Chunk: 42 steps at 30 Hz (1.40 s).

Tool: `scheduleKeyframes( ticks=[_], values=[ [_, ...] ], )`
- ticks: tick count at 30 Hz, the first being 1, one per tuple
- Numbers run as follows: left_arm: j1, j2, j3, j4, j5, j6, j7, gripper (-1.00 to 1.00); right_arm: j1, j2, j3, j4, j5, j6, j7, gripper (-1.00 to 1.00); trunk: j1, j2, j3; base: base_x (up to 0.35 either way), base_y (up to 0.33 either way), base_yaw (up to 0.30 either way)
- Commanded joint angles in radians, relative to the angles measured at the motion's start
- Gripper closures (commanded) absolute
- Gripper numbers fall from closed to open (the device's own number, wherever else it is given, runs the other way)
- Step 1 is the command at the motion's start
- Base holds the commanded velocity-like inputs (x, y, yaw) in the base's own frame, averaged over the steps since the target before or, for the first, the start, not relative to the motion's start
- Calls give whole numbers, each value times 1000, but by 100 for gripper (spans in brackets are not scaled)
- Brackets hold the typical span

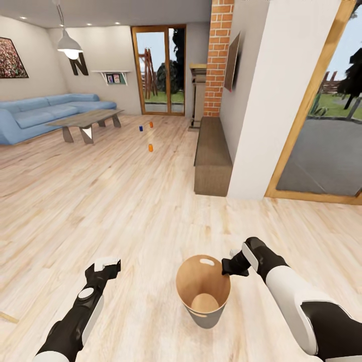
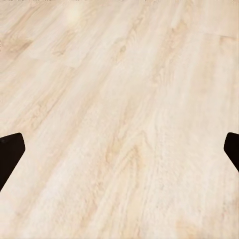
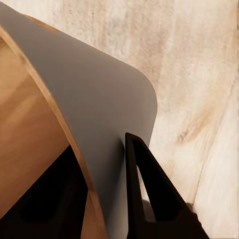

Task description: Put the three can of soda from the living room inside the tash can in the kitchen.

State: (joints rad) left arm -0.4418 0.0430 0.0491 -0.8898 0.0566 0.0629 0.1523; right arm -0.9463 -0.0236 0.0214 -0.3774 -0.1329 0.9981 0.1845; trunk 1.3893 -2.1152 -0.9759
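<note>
Right end effector (image 1: 229, 267) is clamped on the rim of the tash can (image 1: 203, 291), one finger inside the wall and one outside; left end effector (image 1: 106, 265) is spread wide over bare floor (image 2: 119, 99), holding nothing. Bin looks light and stiff, so the rim pinch should hold but may tilt. Three cans sit far ahead near the low table (image 1: 85, 120): blue can (image 1: 141, 128), orange cans (image 1: 150, 124) (image 1: 150, 147); small, smooth, probably slippery, so grip mid-body across the cylinder.

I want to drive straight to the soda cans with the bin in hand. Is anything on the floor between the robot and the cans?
Nothing visible does. The right pincer grips the bin by its rim, and bare plank floor runs from there to the nearest orange can. The low table stands to the left of that line, the bench to the right.
</note>
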Motion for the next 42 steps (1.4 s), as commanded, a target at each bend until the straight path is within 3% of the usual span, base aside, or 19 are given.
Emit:
scheduleKeyframes(
  ticks=[1, 33, 42],
  values=[
    [0, 0, 0, 0, 0, 0, 0, -100, 0, 0, -3, 0, -26, 2, 3, 100, -4, 7, 3, 0, 0, 0],
    [0, 0, -1, 0, -1, 0, 1, -100, 0, 2, -4, 0, -32, 0, 21, 100, -127, 231, 104, 0, 0, 0],
    [0, 0, -1, 1, -1, 0, 1, -100, 0, 1, -4, 0, -33, 0, 54, 100, -161, 294, 132, 0, 0, 0]
  ],
)
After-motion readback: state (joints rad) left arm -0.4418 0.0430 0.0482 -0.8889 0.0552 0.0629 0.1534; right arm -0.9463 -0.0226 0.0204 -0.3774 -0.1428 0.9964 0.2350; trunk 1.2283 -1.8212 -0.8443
